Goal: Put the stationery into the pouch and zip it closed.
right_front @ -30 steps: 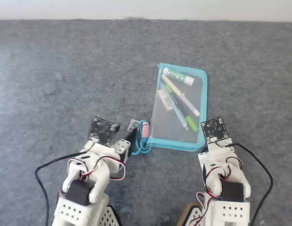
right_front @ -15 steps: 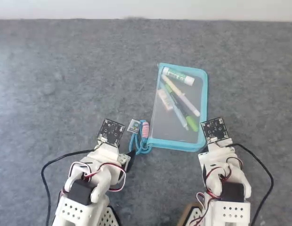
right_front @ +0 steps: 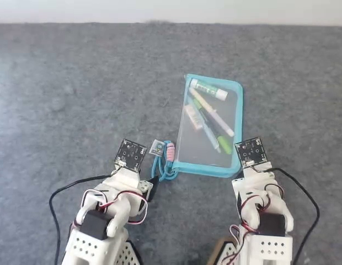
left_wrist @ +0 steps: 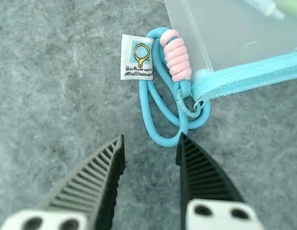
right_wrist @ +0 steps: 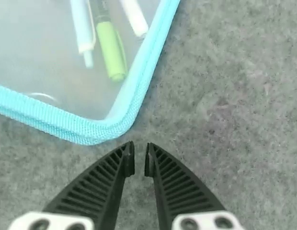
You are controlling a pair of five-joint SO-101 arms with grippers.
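1. Where the grey worktop (right_front: 77, 83) lies nearest, the left claw (left_wrist: 151, 139) is released, its jaws partly open and grasping nothing.
2. To the right, the right claw (right_wrist: 139, 146) is clenched to a thin slit, also grasping nothing, just near of the pouch's near right corner.
3. Just beyond the left claw's tips lies a looped teal cord (left_wrist: 153, 120), clipped to the zip pull (left_wrist: 189, 103) at the pouch's near left corner.
4. Pink beads (left_wrist: 176, 53) sit on the cord's far part.
5. Left of them is a white tag (left_wrist: 137, 57) with a yellow ring drawn on a teal square; the small print beneath is too fine to read.
6. The clear, teal-edged pouch (right_front: 204, 168) lies flat between the arms and stretches away.
7. Inside are a green-tipped marker (right_wrist: 110, 52), pale pens, and at the far end a white tube (right_front: 208, 89).
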